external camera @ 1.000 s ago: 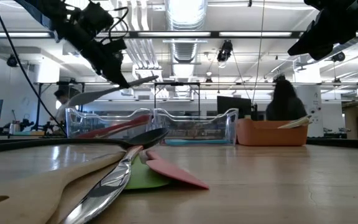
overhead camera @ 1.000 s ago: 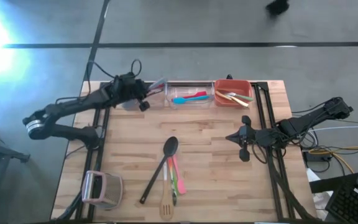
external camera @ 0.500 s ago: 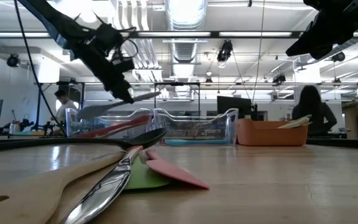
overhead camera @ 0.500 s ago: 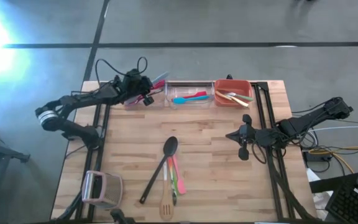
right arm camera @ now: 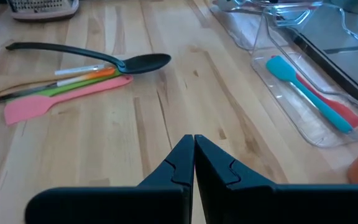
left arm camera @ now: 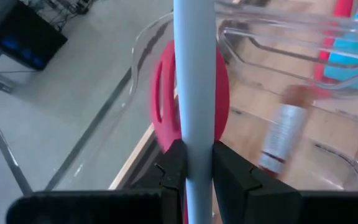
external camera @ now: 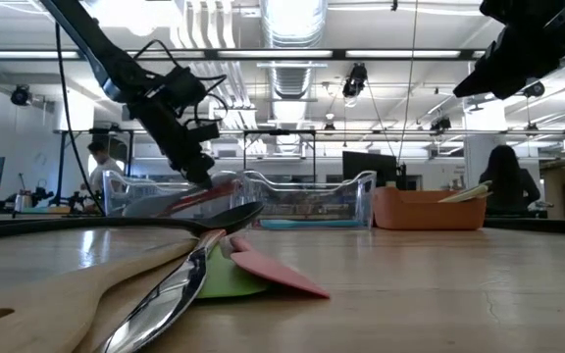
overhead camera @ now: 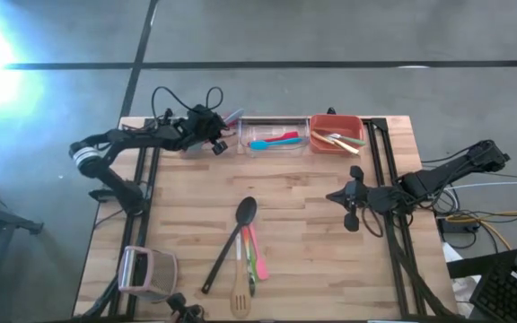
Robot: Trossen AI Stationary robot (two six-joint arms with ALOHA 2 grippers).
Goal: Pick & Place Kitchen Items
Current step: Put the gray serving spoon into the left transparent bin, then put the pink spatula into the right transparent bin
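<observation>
Pinching a grey utensil handle (left arm camera: 194, 93), the left gripper (overhead camera: 212, 135) hangs over the clear bin (overhead camera: 196, 144) at eleven o'clock; the right gripper (overhead camera: 352, 199), pressed together, waits at three o'clock above the worktop (overhead camera: 312, 251).

Pale wooden table (overhead camera: 312, 233). Along the far edge — two clear bins (overhead camera: 276, 135) and an orange bin (overhead camera: 335, 135). Mid-table, a cluster: black spoon (overhead camera: 232, 242), pink spatula (overhead camera: 257, 251), green utensil (overhead camera: 250, 269), wooden turner (overhead camera: 239, 292). Near the left front corner — a boxy pinkish-white object (overhead camera: 146, 272).
</observation>
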